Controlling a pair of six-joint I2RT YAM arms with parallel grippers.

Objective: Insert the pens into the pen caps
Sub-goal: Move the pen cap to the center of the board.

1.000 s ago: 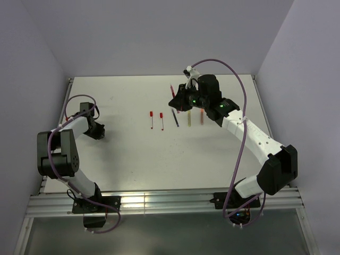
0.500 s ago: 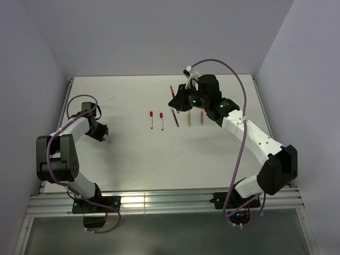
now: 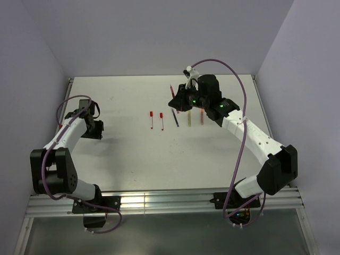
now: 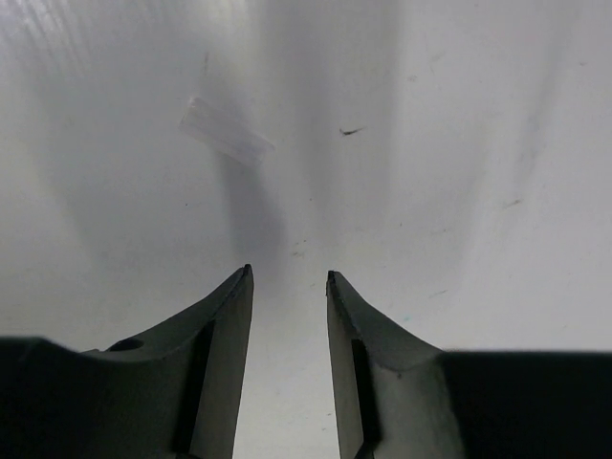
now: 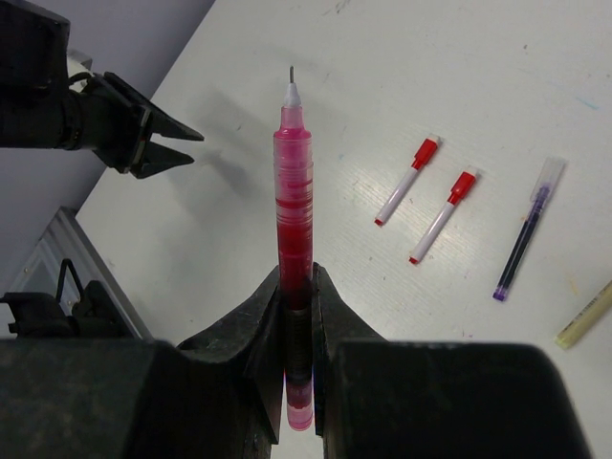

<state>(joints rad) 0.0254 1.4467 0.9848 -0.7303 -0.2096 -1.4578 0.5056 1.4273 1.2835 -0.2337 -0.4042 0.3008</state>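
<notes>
**1. Left side.** I see the left claw [image 4: 289,273] low over the table [image 3: 133,159], well apart from the row of pens. Its 2 fingers [image 4: 225,325] stand apart with a narrow gap and nothing between them, so the claw is open and empty. 1 loose clear cap [image 4: 228,132] lies flat on the table ahead of this claw, off toward its left finger, touching neither finger.

**2. Centre.** I count 5 pens lying side by side in 1 row, none touching another.
- From the left, the first white pen [image 3: 151,120] and the second white pen [image 3: 161,121] each carry a red cap [image 5: 426,151] on the far end.
- Next lies the purple pen [image 5: 523,239], slightly slanted, with a pale cap [image 5: 549,177] on its far end.
- Then comes the yellow pen [image 3: 189,118].
- Last is the orange pen [image 3: 202,117], whose far end lies under the right arm in the top view.

**3. Right side.** The right claw [image 5: 296,287] hangs in the air above the far end of the row. It is closed on the red pen [image 5: 294,191], gripping the barrel near its rear end. The pen lies crosswise to the claw's fingers, clear of the table. Its fine tip is exposed and points toward the far edge of the table.
</notes>
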